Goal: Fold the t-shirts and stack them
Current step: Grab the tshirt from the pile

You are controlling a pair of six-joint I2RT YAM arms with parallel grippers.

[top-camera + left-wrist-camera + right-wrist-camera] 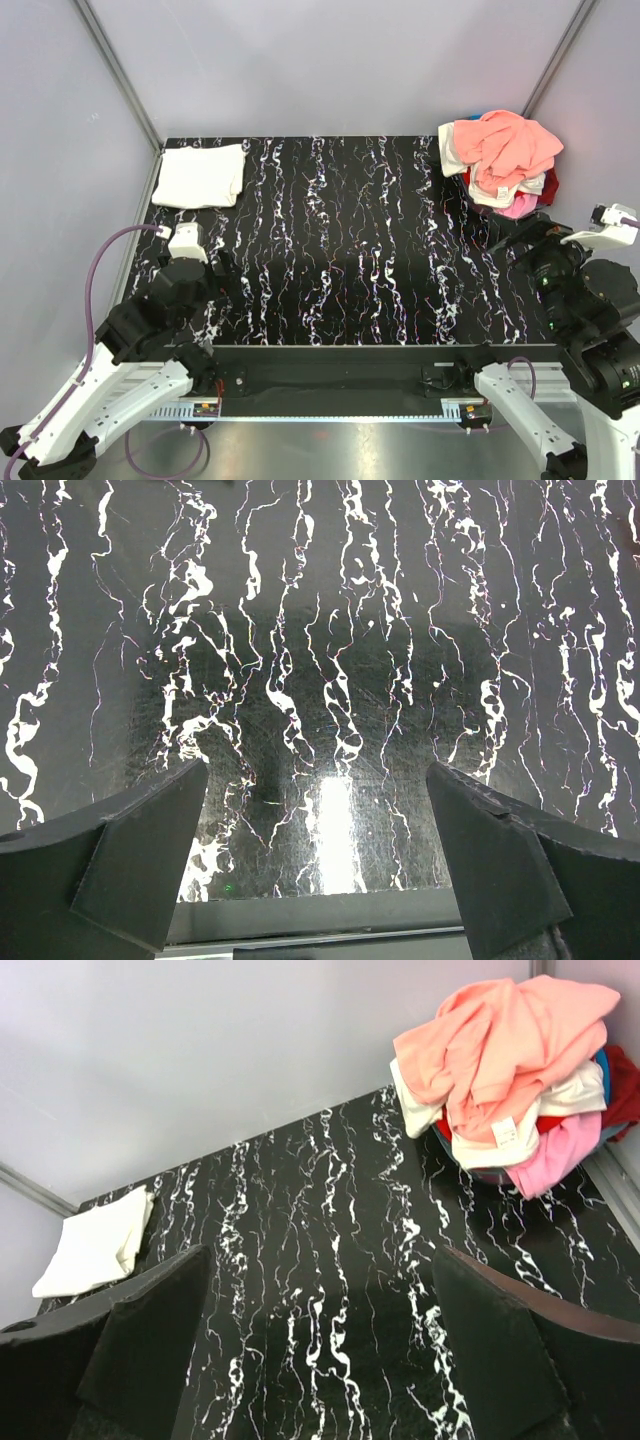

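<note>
While both gaping empty: shirt heap (500,1050) well off at one o'clock of right claw (320,1260), folded shirt (200,175) at twelve of left claw (318,780).

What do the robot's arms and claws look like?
The left arm and right arm are white near the bottom and chunky black higher up. A purple cable loops beside the left one. The left claw and right claw each have two black wedge-shaped fingers.

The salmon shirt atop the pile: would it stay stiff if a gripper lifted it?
Probably not: the salmon shirt lies crumpled in soft folds, so it would likely droop. Draped over the other shirts, it might drag one along.
</note>
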